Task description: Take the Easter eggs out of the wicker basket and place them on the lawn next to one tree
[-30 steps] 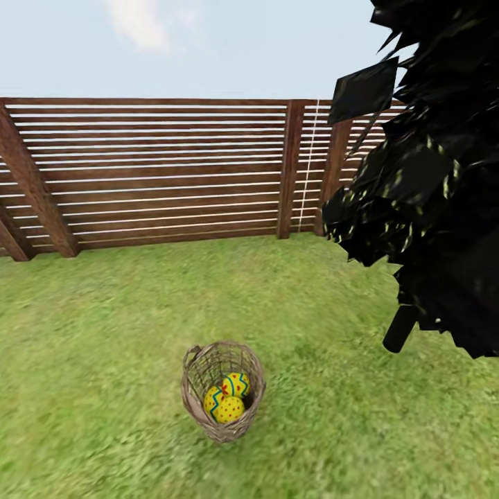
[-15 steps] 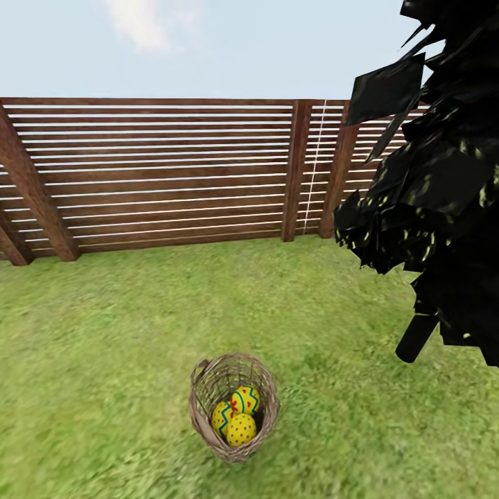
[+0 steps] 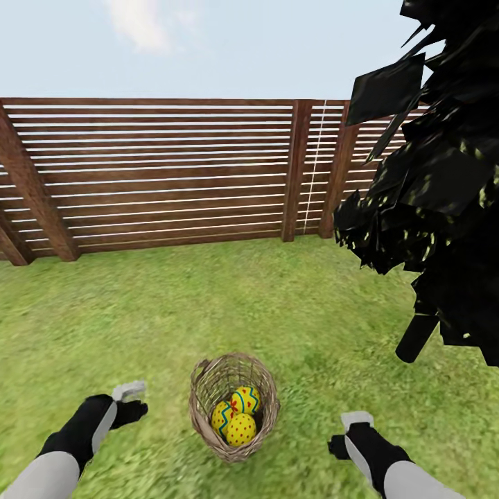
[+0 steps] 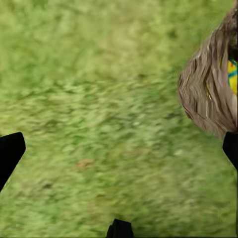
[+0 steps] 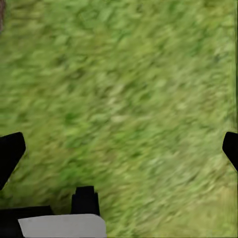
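The wicker basket [image 3: 234,409] stands upright on the lawn [image 3: 208,305], near and at the centre of the head view. Three yellow Easter eggs [image 3: 239,416] with red dots and blue zigzags lie inside it. My left gripper [image 3: 130,402] hovers over the grass just left of the basket, open and empty. In the left wrist view the basket's woven wall [image 4: 208,94] and a bit of one egg [image 4: 233,74] sit off to one side of the open gripper [image 4: 119,153]. My right gripper [image 3: 348,431] is open over bare grass right of the basket [image 5: 119,153]. The tree is in view.
Black cypress-like foliage [image 3: 443,173] with a dark trunk [image 3: 416,338] fills the right side, about a metre beyond the right arm. A brown slatted wooden fence [image 3: 159,173] closes off the grass at the back. Open grass lies all around the basket.
Both arms have risen into the head view, one on each side of the basket. Before that the camera moved closer, shifting the basket lower; the basket and eggs themselves have not moved.
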Tool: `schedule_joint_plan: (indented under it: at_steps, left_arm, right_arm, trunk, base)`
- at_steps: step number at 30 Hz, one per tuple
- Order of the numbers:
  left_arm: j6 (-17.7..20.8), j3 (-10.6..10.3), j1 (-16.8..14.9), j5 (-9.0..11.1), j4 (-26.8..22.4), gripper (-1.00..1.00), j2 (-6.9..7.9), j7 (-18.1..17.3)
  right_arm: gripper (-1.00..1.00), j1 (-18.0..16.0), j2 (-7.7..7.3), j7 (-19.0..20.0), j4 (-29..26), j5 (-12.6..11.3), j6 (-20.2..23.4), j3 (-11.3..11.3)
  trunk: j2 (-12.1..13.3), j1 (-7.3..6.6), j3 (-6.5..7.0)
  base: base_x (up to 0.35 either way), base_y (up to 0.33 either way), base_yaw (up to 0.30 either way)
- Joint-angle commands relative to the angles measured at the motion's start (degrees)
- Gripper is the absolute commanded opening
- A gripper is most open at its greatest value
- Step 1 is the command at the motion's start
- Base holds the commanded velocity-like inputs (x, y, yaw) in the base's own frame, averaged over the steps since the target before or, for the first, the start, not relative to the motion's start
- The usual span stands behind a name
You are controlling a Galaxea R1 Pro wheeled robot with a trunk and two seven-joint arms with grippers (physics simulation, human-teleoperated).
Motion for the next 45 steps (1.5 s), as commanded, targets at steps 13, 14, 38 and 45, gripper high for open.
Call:
schedule_joint_plan:
  at_steps: [13,14,38,45]
  left_arm:
    - [0.86,0.04,-2.08,0.65,-4.22,1.00,0.17,-0.65]
    - [0.88,0.01,-2.08,0.62,-4.15,1.00,0.13,-0.65]
    - [1.34,-6.72,-2.08,0.33,-3.93,1.00,-0.02,-3.05]
    - [1.46,-9.36,-2.08,0.40,-3.91,1.00,-0.11,-3.94]
  right_arm:
    - [1.00,-2.45,0.06,-0.13,-3.08,-5.31,1.38,-0.44]
    - [1.00,-2.45,0.08,-0.14,-3.03,-5.37,1.31,-0.47]
    - [1.00,-2.46,-0.43,4.09,-3.14,-5.30,1.07,-7.39]
    - [1.00,-2.46,-0.55,8.02,-3.05,-5.29,1.26,-7.41]
  trunk:
    - [-0.03,0.00,0.03]
    - [-0.03,0.00,0.06]
    - [-0.03,0.00,1.10]
    - [-0.03,0.00,1.14]
  base:
    - [0.070,0.130,-0.105]
    - [0.154,0.294,-0.271]
    - [0.080,0.253,-0.248]
    - [0.000,0.003,-0.117]
